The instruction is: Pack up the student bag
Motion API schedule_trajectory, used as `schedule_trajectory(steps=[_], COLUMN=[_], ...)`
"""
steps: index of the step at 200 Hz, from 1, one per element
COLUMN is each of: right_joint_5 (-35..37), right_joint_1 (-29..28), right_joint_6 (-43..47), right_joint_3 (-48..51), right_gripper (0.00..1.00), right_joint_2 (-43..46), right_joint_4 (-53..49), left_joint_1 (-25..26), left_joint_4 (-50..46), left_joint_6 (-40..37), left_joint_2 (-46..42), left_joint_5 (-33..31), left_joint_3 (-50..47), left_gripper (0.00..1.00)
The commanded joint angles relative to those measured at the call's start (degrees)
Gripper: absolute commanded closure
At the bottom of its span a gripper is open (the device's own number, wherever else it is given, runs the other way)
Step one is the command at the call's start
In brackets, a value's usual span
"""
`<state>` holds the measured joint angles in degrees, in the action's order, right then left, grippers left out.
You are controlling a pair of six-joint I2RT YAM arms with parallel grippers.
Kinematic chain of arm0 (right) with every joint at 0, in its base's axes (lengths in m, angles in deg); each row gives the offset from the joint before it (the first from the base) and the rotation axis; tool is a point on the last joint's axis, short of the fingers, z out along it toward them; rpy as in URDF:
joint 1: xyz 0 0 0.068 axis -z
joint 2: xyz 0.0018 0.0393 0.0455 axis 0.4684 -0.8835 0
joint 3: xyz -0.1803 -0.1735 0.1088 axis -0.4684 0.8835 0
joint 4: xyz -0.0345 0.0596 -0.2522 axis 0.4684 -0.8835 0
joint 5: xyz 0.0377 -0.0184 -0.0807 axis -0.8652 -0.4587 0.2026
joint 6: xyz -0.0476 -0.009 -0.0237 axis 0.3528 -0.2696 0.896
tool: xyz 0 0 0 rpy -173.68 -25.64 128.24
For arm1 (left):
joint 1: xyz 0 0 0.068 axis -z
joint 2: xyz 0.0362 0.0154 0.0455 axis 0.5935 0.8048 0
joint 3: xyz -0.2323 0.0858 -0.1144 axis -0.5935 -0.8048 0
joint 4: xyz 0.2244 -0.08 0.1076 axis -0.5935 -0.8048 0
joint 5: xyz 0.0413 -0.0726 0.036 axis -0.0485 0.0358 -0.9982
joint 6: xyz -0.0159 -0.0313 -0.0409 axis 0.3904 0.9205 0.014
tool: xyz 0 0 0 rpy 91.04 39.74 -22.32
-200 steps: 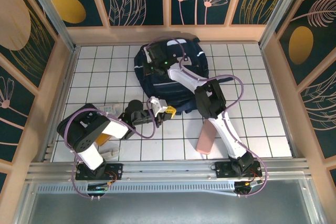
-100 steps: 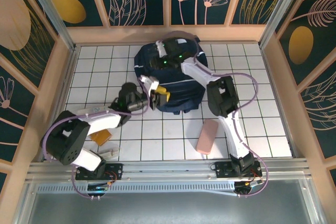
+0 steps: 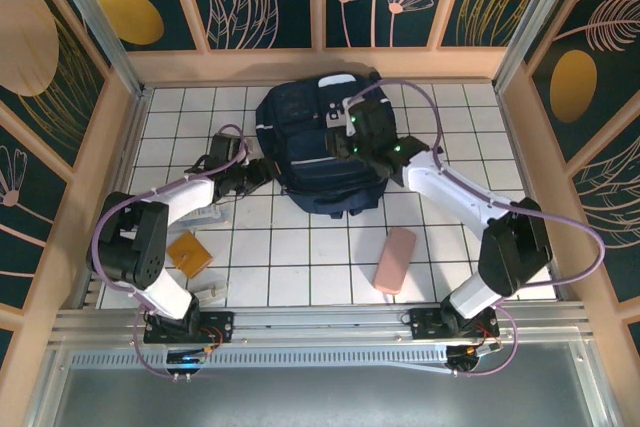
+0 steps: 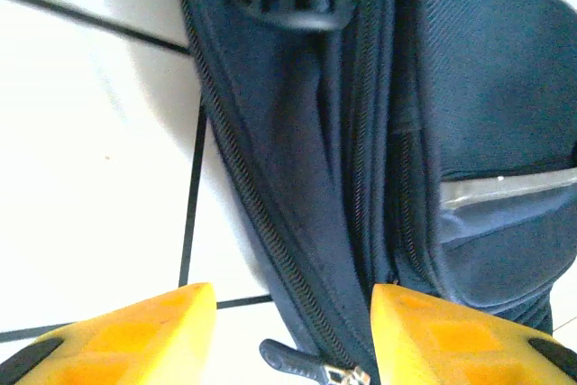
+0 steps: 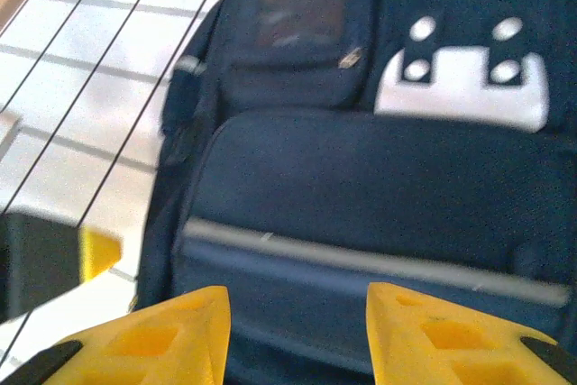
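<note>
You'll find a pink oblong block lying flat on the white tiled surface, toward the near right and slanted off the grid lines. On the near left lies a flat orange square, turned cornerwise to the tiles. Closer to the front edge is a small white piece, too small to identify. Dark teal wall panels with gold discs and pale leaves stand around the surface, set in a light wooden frame.

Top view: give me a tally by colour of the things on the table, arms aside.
Navy: 1, the student bag
Pink: 1, an oblong case
Orange: 1, a flat square
White: 1, a small piece by the near edge
Total: 4, leaving out a pale bit half hidden under the left arm
</note>
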<state>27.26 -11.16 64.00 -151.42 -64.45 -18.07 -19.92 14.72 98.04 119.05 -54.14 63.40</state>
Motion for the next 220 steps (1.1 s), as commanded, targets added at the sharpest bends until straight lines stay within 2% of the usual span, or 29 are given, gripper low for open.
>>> schedule_trajectory(steps=[1,27,58,76,97,105,117,130,141,166,193,220], right_joint_5=[1.87,-0.39,4.70,8.30,8.31,8.07,8.05,7.81,8.23,8.04,8.17,3.97], right_joint_1=[-4.25,-8.16,-13.53,-14.67,-15.11,-15.48,-15.64,-15.76,-16.34,-16.93,-17.08,-16.91], right_joint_6=[-2.52,-1.96,-5.14,-10.79,-14.09,-12.90,-12.64,-13.16,-14.40,-19.59,-22.95,-27.28], right_joint_3=[1.56,0.68,-2.82,-3.56,-3.03,-2.77,-3.35,-4.10,-4.99,-6.39,-3.68,-1.93], right_gripper=[0.56,0.55,0.49,0.45,0.45,0.45,0.45,0.45,0.45,0.46,0.49,0.51], right_joint_2=[1.62,-0.49,-4.57,-5.89,-6.53,-6.98,-8.00,-8.81,-9.39,-10.13,-6.90,-3.90], right_joint_4=[-2.72,-3.70,-4.11,-3.70,-2.65,-2.55,-4.11,-5.66,-6.87,-10.80,-13.21,-14.90], left_joint_1=[0.25,0.24,0.32,0.93,2.20,2.56,3.00,3.68,4.52,6.76,9.52,12.01], left_joint_4=[-3.33,-3.22,0.69,2.04,6.93,8.76,10.31,10.76,11.57,10.35,8.65,9.23], left_joint_6=[7.02,9.99,15.18,18.56,22.92,24.25,25.91,28.16,29.95,34.23,36.00,40.67], left_joint_2=[1.74,3.17,5.69,7.07,7.02,6.71,6.37,5.79,5.20,3.07,2.96,1.85], left_joint_5=[1.04,-0.72,1.78,0.43,0.84,0.50,0.02,-0.13,0.73,2.20,4.94,5.65], left_joint_3=[3.32,3.83,3.97,2.71,-0.30,-1.24,-2.04,-2.59,-2.52,0.55,6.15,8.32], left_gripper=[0.51,0.50,0.50,0.50,0.52,0.55,0.65,0.87,1.00,1.00,1.00,1.00])
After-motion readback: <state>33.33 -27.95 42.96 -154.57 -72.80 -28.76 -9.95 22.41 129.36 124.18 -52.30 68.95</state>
